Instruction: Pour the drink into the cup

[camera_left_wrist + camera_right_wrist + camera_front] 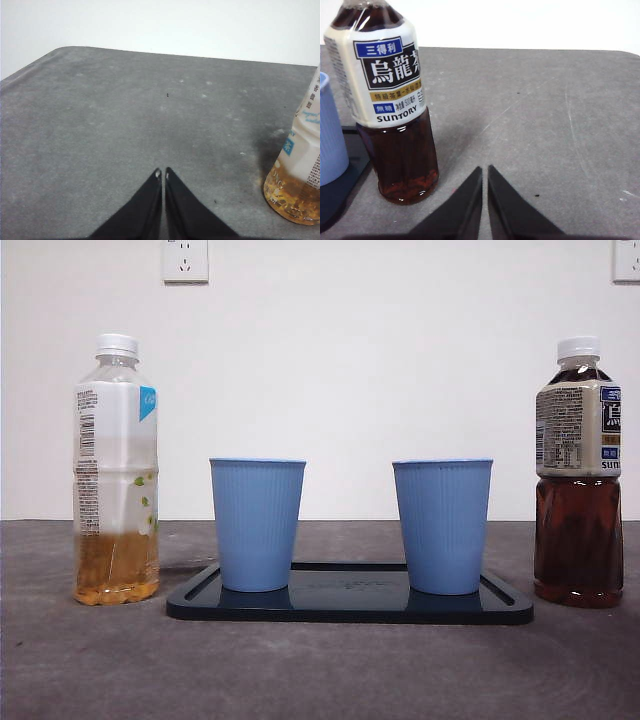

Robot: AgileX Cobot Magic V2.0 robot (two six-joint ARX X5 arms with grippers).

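Left tool (161, 173) w/ jaws together, low over the grey counter (125, 115); pale tea bottle (297, 175) stands near, off to one side. Right tool (485, 170) also closed, empty; dark oolong bottle (390, 100) upright just beside it, blue cup (330, 135) on black tray (340, 195) beyond the bottle.

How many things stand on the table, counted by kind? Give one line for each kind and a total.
Bottles: 2, the pale tea bottle and the dark oolong bottle
Blue cups: 2, one cup and the other cup
Dark tray: 1
Total: 5
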